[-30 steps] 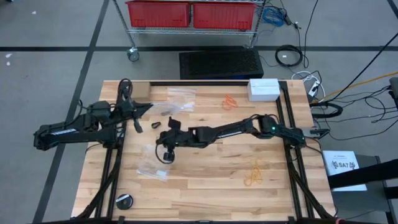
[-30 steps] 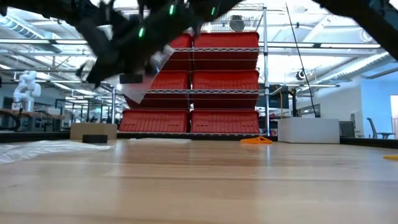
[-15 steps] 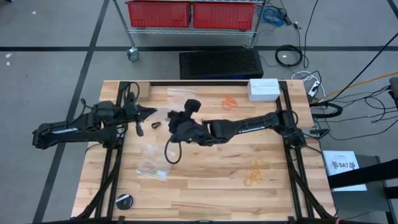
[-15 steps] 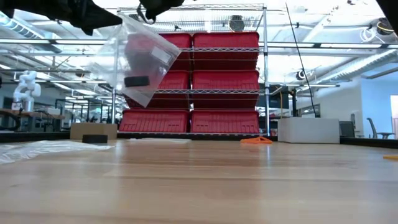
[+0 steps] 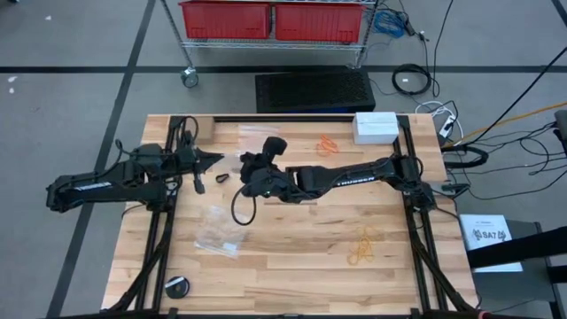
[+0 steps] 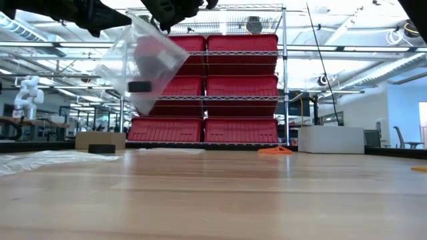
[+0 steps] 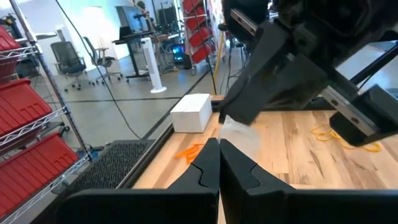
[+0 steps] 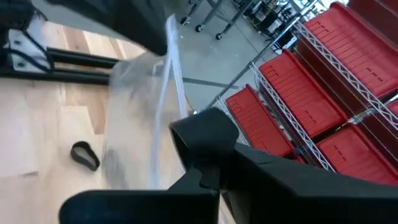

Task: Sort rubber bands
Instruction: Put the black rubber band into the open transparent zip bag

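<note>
Pinching 1 clear bag [image 6: 143,63] above the table, left hand [image 5: 215,159] and right hand [image 5: 251,162] clamp its top edge.

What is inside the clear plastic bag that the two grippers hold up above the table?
In the low view, the clear plastic bag shows a dark patch and one small black piece near its lower edge, probably black rubber bands. Their number cannot be told; the bag's top is hidden by the grippers.

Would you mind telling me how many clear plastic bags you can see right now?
3: one clear plastic bag held up in the air between the two grippers, another bag lying flat on the table's near-left part, and a third lying flat at the back, right of the cardboard box. More may be hidden beneath the arms.
</note>
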`<move>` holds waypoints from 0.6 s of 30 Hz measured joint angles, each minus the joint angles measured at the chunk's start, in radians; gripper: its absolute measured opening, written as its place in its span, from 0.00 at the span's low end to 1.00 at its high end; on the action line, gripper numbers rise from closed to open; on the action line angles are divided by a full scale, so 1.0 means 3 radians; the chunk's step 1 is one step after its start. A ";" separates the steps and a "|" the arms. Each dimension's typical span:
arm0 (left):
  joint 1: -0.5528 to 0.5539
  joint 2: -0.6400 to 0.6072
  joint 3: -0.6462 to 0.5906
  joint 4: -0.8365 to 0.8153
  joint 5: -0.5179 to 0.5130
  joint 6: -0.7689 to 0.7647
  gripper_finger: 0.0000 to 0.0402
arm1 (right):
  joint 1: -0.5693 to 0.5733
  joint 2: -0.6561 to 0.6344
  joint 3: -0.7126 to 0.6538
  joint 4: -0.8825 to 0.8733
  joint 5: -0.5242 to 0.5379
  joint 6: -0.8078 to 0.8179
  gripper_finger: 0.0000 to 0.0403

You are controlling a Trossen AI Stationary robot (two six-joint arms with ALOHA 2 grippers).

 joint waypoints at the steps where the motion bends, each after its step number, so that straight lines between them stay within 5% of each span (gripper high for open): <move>1: 0.0000 0.0000 0.0000 0.0002 0.0000 -0.0001 0.00 | 0.0000 0.0000 0.0000 -0.0004 0.0001 0.0014 0.00; 18: 0.0000 0.0001 0.0000 0.0008 -0.0107 -0.0079 0.00 | 0.0028 -0.0003 0.0001 0.0008 0.0029 0.0109 0.00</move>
